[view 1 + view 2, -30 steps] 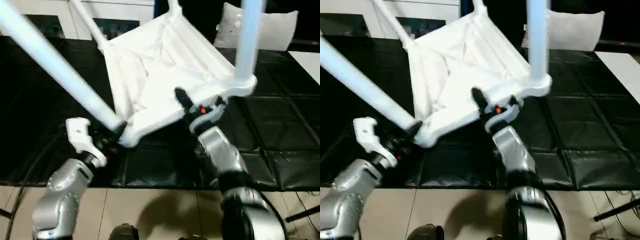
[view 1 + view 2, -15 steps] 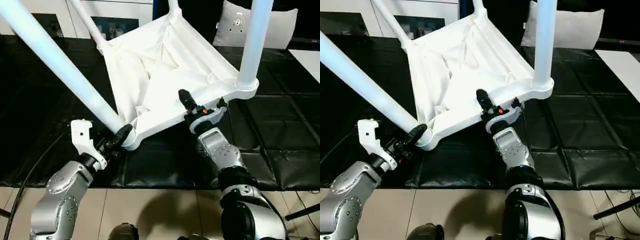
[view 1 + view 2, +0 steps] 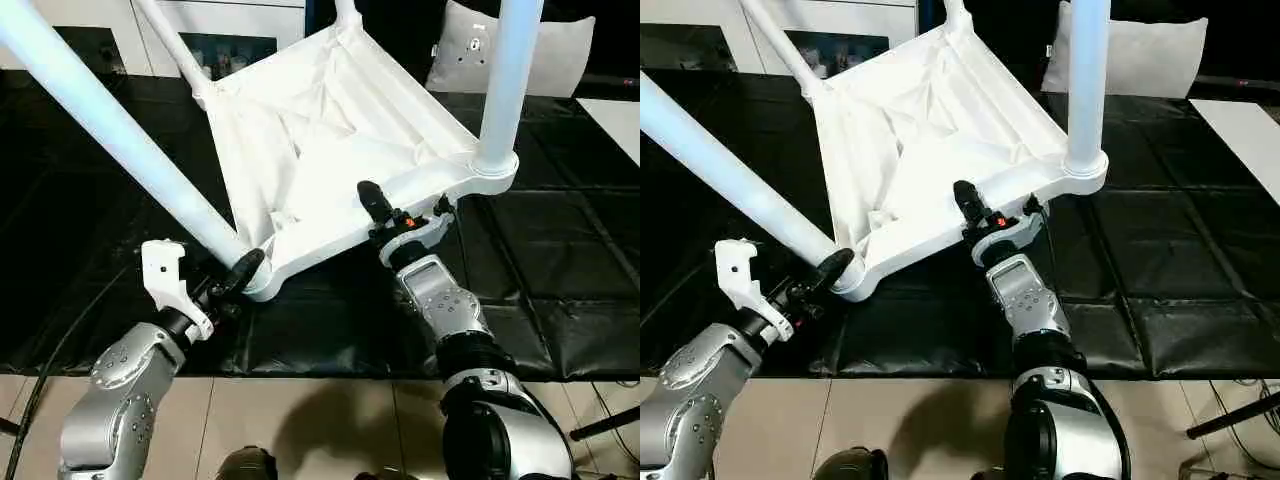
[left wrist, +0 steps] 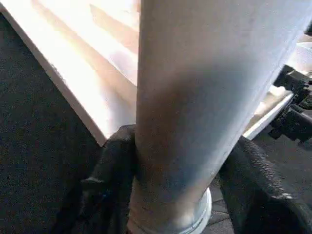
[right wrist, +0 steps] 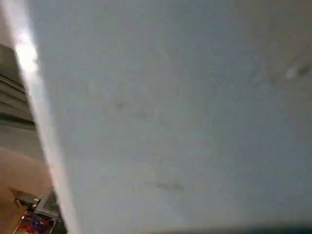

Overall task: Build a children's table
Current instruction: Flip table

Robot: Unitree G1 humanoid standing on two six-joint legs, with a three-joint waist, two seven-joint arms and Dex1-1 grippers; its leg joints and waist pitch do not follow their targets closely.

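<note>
Now that the tabletop [image 3: 330,150] is held steady and tilted over the black mat [image 3: 560,260], all four legs look socketed. My left claw [image 3: 232,283] stays clamped on the near-left leg [image 3: 120,130]; my right claw [image 3: 400,215] has narrowed onto the near rim.

Left forearm [image 3: 120,395], lower left of the head view — rounded silver casing with small dark screw holes, ending in a black wrist section and a white angular bracket [image 3: 165,280]. Left gripper [image 4: 175,185] — two black fingers, matte and finely pebbled in the wrist view. Right forearm [image 3: 440,305], lower centre-right — silver shell with a dotted panel, a black band below, and a bulbous silver upper segment. Right gripper [image 3: 405,212] — black fingers, white curved collar, small red-orange mark.
</note>
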